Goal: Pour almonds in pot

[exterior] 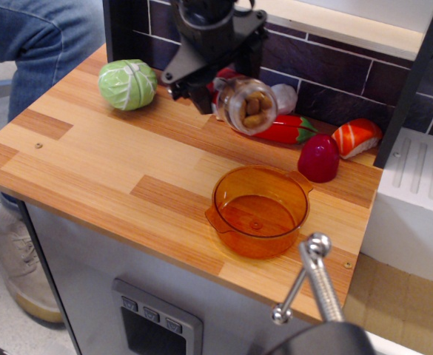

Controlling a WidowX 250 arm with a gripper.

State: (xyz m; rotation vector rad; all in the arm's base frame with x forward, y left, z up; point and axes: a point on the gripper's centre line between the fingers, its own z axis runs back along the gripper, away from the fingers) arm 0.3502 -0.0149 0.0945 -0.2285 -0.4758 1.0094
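Observation:
My black gripper is shut on the clear almond jar and holds it in the air. The jar is tipped over on its side, with its open mouth turned toward the front right and slightly down. Tan-brown almonds show inside the mouth. The orange translucent pot stands on the wooden counter, below and in front of the jar. I see no almonds in it. The jar's red-and-white label is mostly hidden by the gripper.
A green cabbage toy lies at the back left. A red pepper toy, a red rounded toy, a sushi toy and an ice-cream cone toy lie along the tiled back wall. A metal handle rises at the front right.

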